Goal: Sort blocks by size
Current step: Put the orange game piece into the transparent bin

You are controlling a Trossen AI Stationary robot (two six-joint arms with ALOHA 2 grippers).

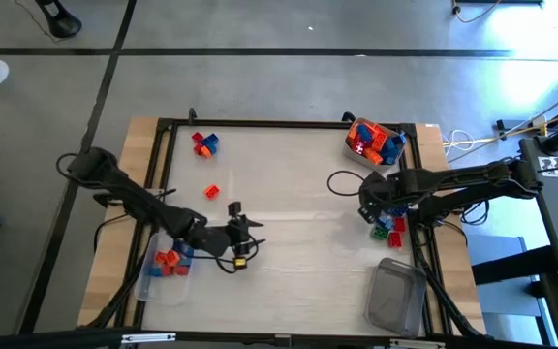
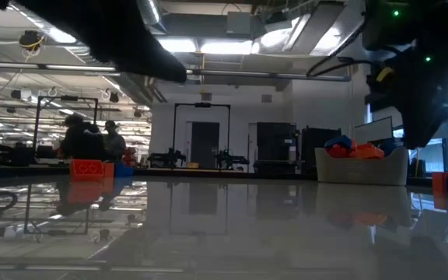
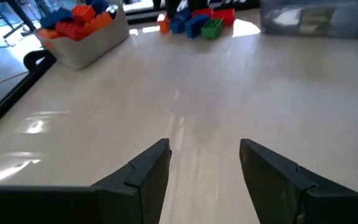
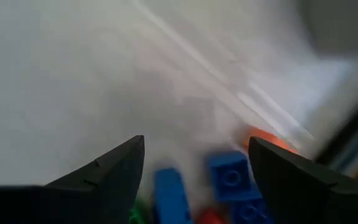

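Observation:
Loose blocks lie in a small group [image 1: 204, 143] at the far left, and a single orange-red one [image 1: 211, 191] sits nearer the middle. Another group [image 1: 387, 229] lies at the right, seen as blue [image 4: 232, 177], orange [image 4: 263, 138] and green pieces. My right gripper [image 1: 368, 211] [image 4: 197, 143] hangs open, pointing down just above and beside this right group. My left gripper [image 1: 252, 233] [image 3: 205, 146] stands open over bare table at the near left, pointing toward the right edge, with nothing between its fingers.
A white tub [image 1: 374, 142] [image 3: 82, 28] heaped with orange and blue blocks stands at the far right. A clear tub [image 1: 168, 264] holding a few blocks sits under the left arm. Another clear tub [image 1: 395, 296] stands at the near right. A black frame [image 1: 289, 123] rims the table.

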